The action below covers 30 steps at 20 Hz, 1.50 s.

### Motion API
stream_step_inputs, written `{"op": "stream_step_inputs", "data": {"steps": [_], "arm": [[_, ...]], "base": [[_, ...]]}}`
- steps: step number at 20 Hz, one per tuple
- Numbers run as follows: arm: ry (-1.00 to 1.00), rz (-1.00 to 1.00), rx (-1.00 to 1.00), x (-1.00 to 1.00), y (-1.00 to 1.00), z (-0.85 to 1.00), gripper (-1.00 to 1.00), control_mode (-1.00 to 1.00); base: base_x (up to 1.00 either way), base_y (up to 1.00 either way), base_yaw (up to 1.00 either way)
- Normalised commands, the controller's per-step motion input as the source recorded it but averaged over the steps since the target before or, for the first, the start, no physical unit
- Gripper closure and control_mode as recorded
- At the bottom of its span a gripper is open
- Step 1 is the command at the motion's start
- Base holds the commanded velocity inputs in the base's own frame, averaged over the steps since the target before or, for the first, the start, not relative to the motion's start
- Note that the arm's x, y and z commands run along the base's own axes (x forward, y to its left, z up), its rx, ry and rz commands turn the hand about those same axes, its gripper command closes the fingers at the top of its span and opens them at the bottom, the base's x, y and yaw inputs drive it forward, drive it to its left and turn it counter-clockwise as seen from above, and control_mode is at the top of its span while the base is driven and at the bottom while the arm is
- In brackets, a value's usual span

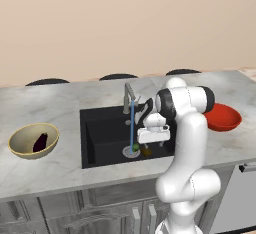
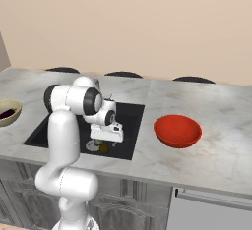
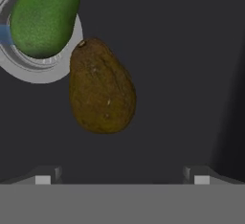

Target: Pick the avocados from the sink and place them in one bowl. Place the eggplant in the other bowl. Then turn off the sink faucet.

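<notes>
Two avocados lie on the floor of the black sink (image 1: 100,133). The green avocado (image 3: 43,19) rests on the round silver drain (image 3: 38,70), and the olive-brown avocado (image 3: 101,91) lies right beside it. My gripper (image 3: 122,177) hangs open just above the brown one, its fingertips (image 3: 43,177) wide apart and holding nothing. In the left base view the gripper (image 1: 150,147) is low inside the basin, next to the green avocado (image 1: 135,147). The eggplant (image 1: 41,142) lies in the tan bowl (image 1: 20,145). The red bowl (image 2: 177,130) holds nothing. A blue stream (image 1: 132,128) runs from the faucet (image 1: 129,97).
The tan bowl sits on the marble counter (image 1: 50,108) left of the sink, the red bowl (image 1: 222,117) to its right. Dark chair backs (image 1: 118,76) show behind the counter's far edge. The sink walls (image 2: 129,126) close in around the hand.
</notes>
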Motion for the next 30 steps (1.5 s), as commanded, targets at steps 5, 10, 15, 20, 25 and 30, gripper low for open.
{"op": "stream_step_inputs", "data": {"steps": [5, 10, 15, 20, 25, 30], "arm": [[-0.01, 0.03, 0.02, 0.09, 0.00, -0.06, -1.00, -1.00], [-0.01, 0.01, 0.00, 0.05, 0.00, -0.16, -1.00, -1.00], [-0.02, 0.00, 0.00, 0.02, 0.00, -0.22, -1.00, -1.00], [-0.02, 0.00, 0.00, 0.07, 0.00, -0.16, -1.00, -1.00], [-0.05, 0.00, 0.00, 0.13, 0.00, -0.09, -1.00, -1.00], [-0.06, 0.00, 0.00, 0.14, 0.00, -0.11, -1.00, -1.00]], "base": [[0.00, 0.00, 0.00], [0.00, 0.00, 0.00], [0.00, 0.00, 0.00], [0.00, 0.00, 0.00], [0.00, 0.00, 0.00], [0.00, 0.00, 0.00]]}}
